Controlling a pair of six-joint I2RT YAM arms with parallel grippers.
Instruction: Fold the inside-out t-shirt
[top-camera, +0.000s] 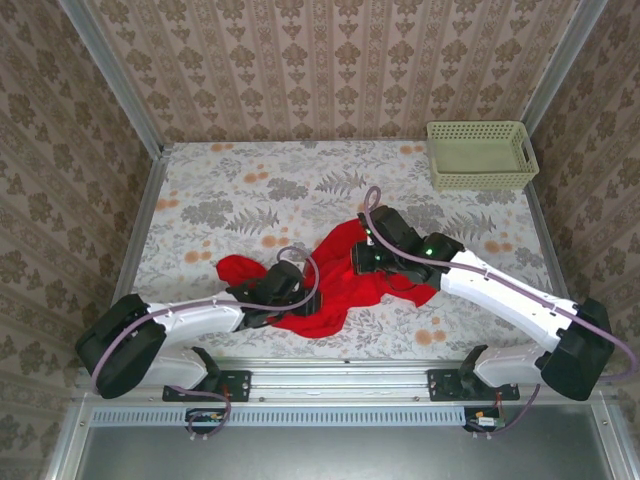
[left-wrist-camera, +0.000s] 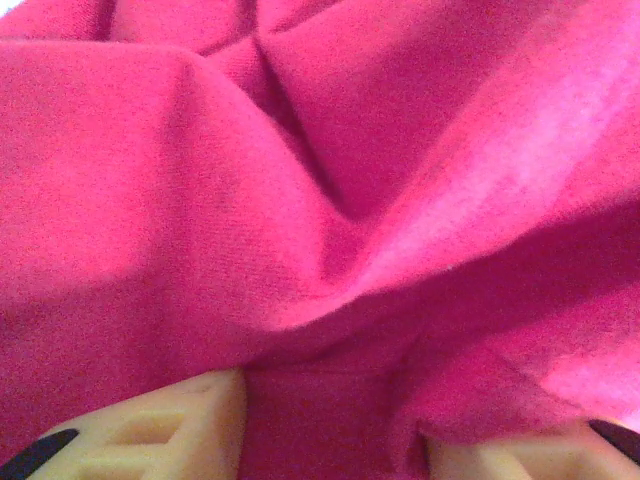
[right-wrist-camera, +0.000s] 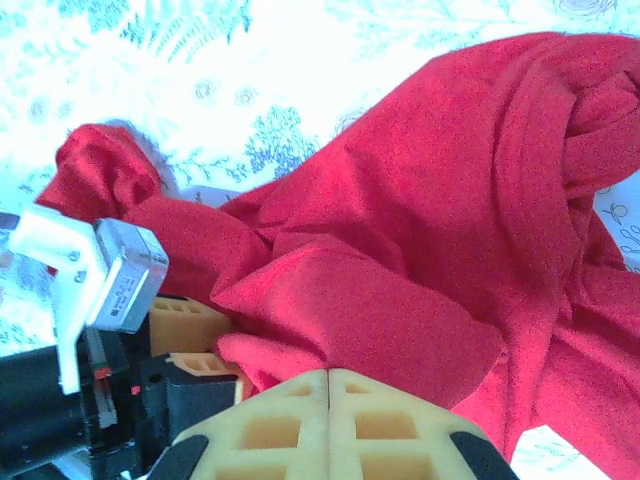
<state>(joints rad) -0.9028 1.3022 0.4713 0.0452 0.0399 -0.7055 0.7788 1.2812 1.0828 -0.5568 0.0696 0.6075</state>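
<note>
T-shirt (top-camera: 340, 290) lies crumpled lengthwise between both arms; I find left jaws parted astride its cloth, right jaws clenched.

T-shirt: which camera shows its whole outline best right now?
Top external: the whole t-shirt lies bunched on the table. Left wrist gives close-up folds; right wrist shows a crumpled part, with the edges cut off.

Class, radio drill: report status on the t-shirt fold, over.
Left gripper open astride t-shirt. Right gripper shut above it. T-shirt bunched, not folded. Basket far right, out of the way.
</note>
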